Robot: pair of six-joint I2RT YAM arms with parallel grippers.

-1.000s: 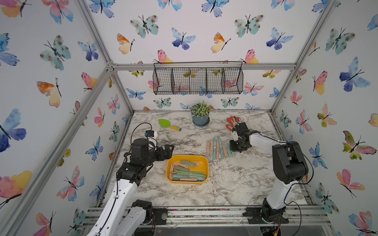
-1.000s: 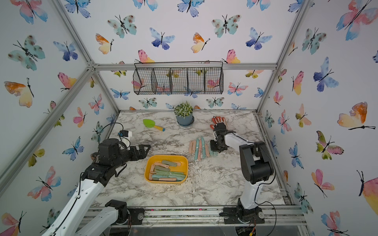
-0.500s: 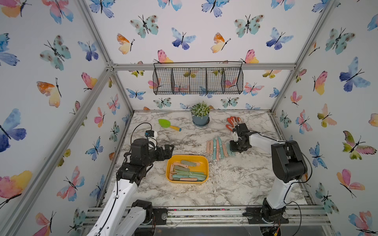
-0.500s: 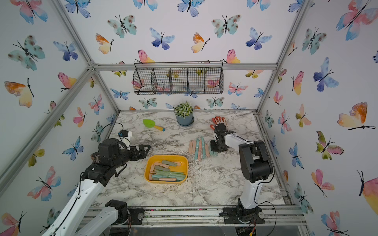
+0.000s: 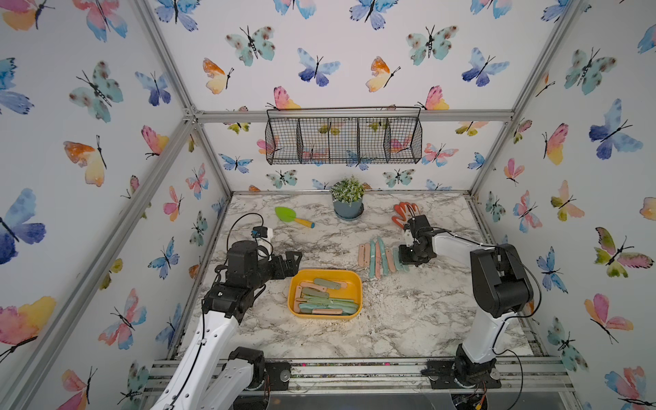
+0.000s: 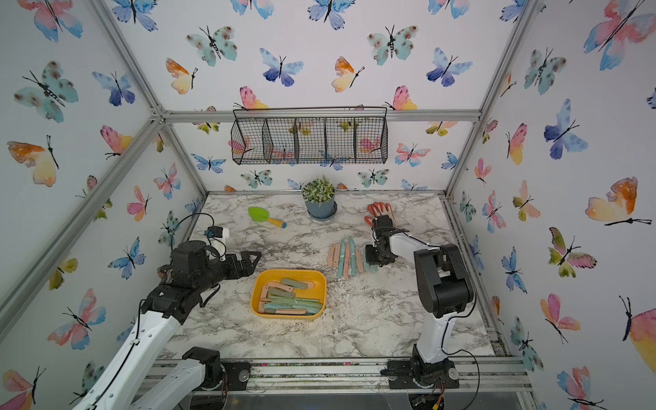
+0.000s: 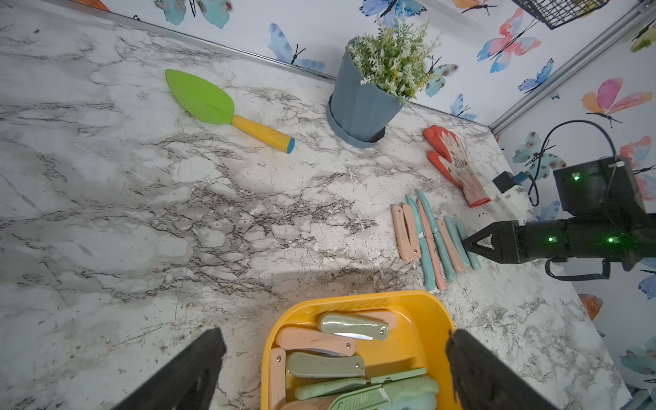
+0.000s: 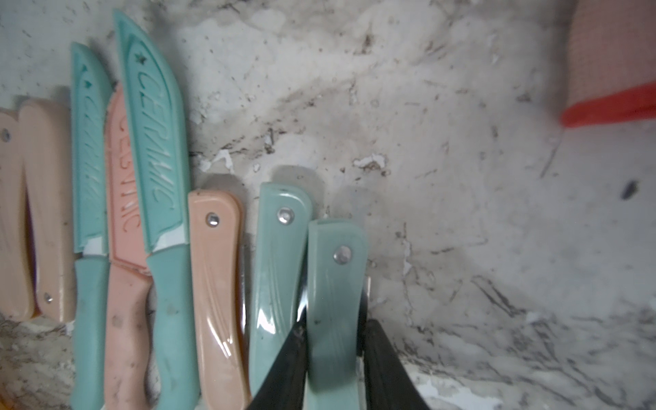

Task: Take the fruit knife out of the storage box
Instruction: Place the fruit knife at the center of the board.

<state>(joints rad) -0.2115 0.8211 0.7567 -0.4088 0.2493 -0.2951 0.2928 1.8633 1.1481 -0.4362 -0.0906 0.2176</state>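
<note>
- We log the storage box point(image 5: 324, 272), yellow-orange, on the marble tabletop point(image 5: 408, 312) toward the front, between the two arms.
- Inside it is a loose pile of fruit knives point(image 5: 324, 300). They are green, pink and teal, some folded and some sheathed, lying across one another.
- The left end effector point(image 5: 294, 261) hovers just beside the far left corner of the storage box. In the left wrist view its fingers point(image 7: 198, 365) stand wide apart and grip nothing, with the far end of the box showing between them.
- A row of knives point(image 5: 380, 257) lies on the tabletop beyond the box, on the right arm's side. We count eight, pink and teal, side by side and touching or nearly so.
- The right end effector point(image 8: 335, 328) is down at the outer end of that row. It is narrow, with one finger on each side of the teal folding knife point(image 8: 335, 277), the last in the row.
- That knife lies alongside its teal neighbour. We cannot tell whether the fingers pinch it or merely flank it.
- At the rear of the tabletop are a green trowel point(image 5: 293, 216) and a potted plant point(image 5: 348, 200). An orange glove point(image 5: 404, 211) lies just behind the right wrist.
- A black wire basket point(image 5: 342, 140) hangs on the back wall.
</note>
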